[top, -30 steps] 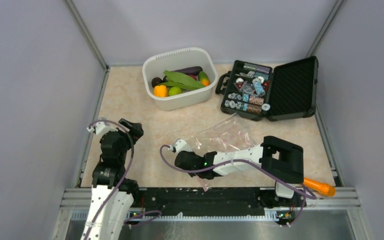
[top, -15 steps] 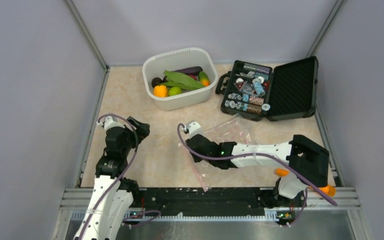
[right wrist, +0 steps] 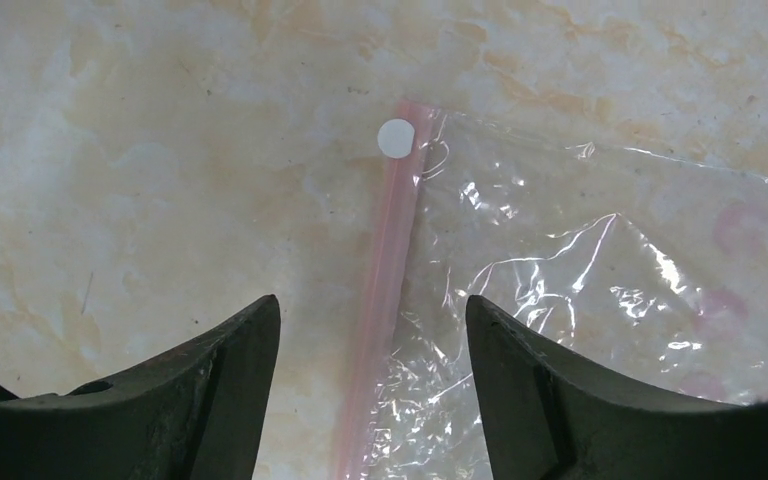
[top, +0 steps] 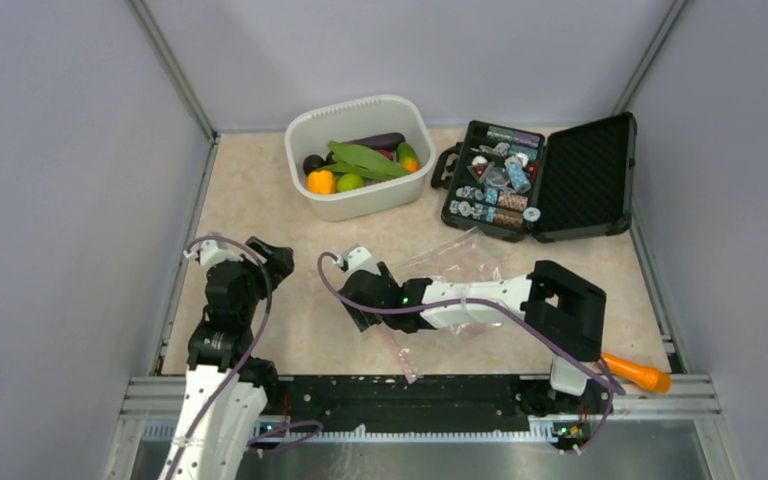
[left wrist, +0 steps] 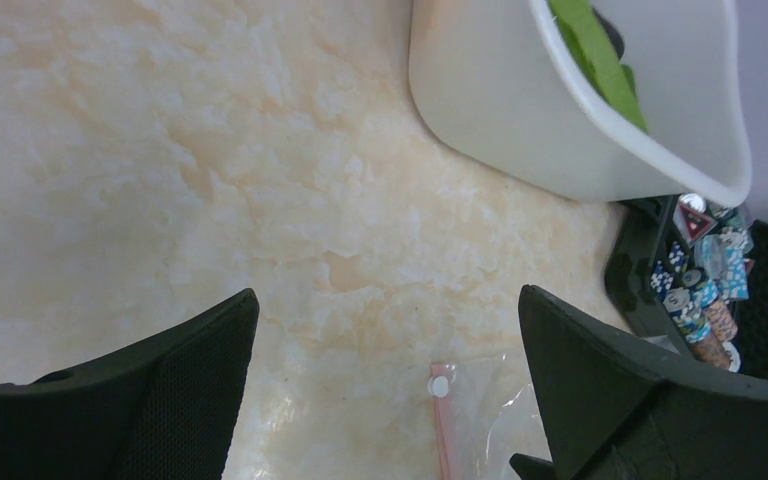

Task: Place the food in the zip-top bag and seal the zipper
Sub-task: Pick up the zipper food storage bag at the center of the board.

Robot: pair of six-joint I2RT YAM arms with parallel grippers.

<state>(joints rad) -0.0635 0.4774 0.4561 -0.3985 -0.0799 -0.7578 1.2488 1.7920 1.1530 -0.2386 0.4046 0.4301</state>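
Marble tabletop [top: 250,200], grey walls. Your right gripper [right wrist: 370,305] spread wide, empty, straddling zipper [right wrist: 388,260] of zip-top bag [right wrist: 600,300], which lies flat at top-view centre; likely lining up mouth grip. Left gripper [left wrist: 388,295] wide, empty. Food [top: 360,160] waits in white tub [top: 360,203], upper centre.

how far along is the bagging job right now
Done: nothing yet. The toy produce all lies in the white plastic tub, and the clear crinkly zip-top bag lies flat, looking empty. In hand: the right claw hangs open over the bag's pink zipper strip, gripping nothing; the left claw is open too. Left: bagging every piece, then sealing.
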